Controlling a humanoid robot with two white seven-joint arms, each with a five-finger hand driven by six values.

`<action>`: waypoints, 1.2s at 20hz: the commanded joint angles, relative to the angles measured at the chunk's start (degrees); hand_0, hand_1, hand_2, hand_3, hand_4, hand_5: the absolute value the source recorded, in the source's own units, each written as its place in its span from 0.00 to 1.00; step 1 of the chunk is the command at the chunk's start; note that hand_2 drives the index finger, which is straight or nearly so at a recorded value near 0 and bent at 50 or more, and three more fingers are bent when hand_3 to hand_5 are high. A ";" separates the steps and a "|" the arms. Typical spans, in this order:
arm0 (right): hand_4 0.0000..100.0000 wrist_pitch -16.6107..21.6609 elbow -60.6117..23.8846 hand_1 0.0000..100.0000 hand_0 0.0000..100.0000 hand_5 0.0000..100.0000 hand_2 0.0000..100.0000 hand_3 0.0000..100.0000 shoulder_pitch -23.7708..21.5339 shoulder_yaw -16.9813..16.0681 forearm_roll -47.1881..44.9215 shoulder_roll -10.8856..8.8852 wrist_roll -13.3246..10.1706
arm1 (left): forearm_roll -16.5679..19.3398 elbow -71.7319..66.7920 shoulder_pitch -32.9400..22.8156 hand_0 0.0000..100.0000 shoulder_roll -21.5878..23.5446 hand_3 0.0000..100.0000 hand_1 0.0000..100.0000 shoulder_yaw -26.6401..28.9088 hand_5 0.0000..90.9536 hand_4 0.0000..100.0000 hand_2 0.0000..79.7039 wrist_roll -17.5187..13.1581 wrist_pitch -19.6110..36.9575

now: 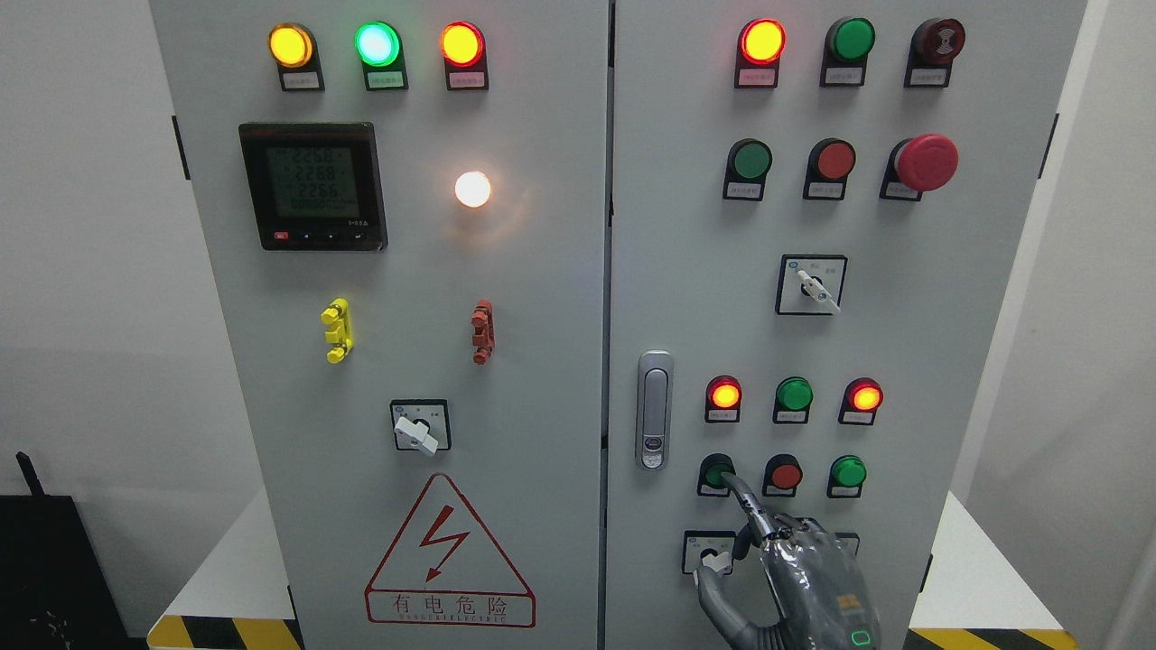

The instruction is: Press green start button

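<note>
Contact stage of the press, by the look of it: right hand [795, 578] raised from the bottom edge, right of the middle, index fingertip [730, 483] on or just at the lower rim of the green start button [717, 470]. Cannot tell whether already pushed in or only touching. Sits at the left end of the bottom row of three buttons on the right-hand door [948, 343] of the grey cabinet, just left of a red button [784, 475], with another green button [848, 471] further right and the door handle [654, 411] on its other side. Next move, most likely: a short straight push along the finger's line into the panel, kept centred and clear of the red neighbour, then a release. Holding nothing; index stretched up and to the left, remaining fingers folded back toward the palm, thumb [718, 591] hanging low beside the rotary switch [709, 552] below. Left hand out of sight.
</note>
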State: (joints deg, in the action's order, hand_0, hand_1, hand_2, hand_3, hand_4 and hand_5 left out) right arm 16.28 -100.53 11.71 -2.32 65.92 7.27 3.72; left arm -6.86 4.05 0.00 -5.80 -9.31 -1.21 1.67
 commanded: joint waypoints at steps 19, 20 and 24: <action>0.60 -0.38 0.07 0.35 0.56 0.42 0.00 0.62 0.51 0.03 -0.01 -0.06 0.41 | 0.00 -0.01 -1.49 0.12 0.00 0.00 0.56 -0.01 0.00 0.00 0.00 -0.02 0.00; 0.60 -0.38 -0.02 0.35 0.56 0.42 0.00 0.62 0.42 0.03 -0.01 -0.06 0.32 | 0.00 -0.01 -1.49 0.12 0.00 0.00 0.56 -0.01 0.00 0.00 0.00 -0.02 0.00; 0.59 -0.29 -0.37 0.35 0.57 0.42 0.00 0.62 0.15 0.12 -0.27 0.02 0.32 | 0.00 -0.01 -1.41 0.12 0.00 0.00 0.56 0.00 0.00 0.00 0.00 -0.02 0.00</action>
State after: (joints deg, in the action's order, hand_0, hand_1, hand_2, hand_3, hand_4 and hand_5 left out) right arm 15.90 -100.43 12.14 -2.31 65.85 7.22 4.45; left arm -6.86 4.04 0.00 -5.80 -9.31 -1.21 1.67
